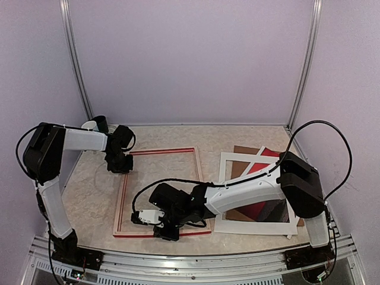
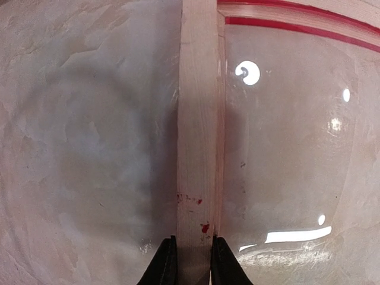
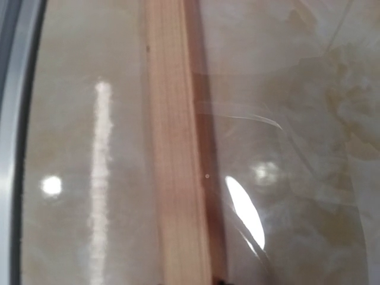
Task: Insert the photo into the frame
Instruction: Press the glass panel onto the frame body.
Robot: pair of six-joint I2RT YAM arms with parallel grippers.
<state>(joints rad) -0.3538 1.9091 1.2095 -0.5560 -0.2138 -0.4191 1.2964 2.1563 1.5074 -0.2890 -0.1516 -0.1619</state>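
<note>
The frame (image 1: 123, 202) lies flat at the centre-left of the table, pale wood with red edges, with a clear pane in it. My left gripper (image 1: 120, 165) is at its far-left corner. In the left wrist view the gripper (image 2: 193, 261) is part open around the wooden bar of the frame (image 2: 199, 119). My right gripper (image 1: 168, 230) sits on the near bar. In the right wrist view the frame's bar (image 3: 175, 148) runs down between its barely visible tips (image 3: 189, 282), shut on it. The photo (image 1: 255, 212) lies at the right, mostly under a white mat and my right arm.
The white mat (image 1: 255, 227) lies askew on a brown backing board (image 1: 240, 163) at the right. A metal rail (image 1: 190, 261) runs along the near edge of the table. Pale walls close in the back and both sides.
</note>
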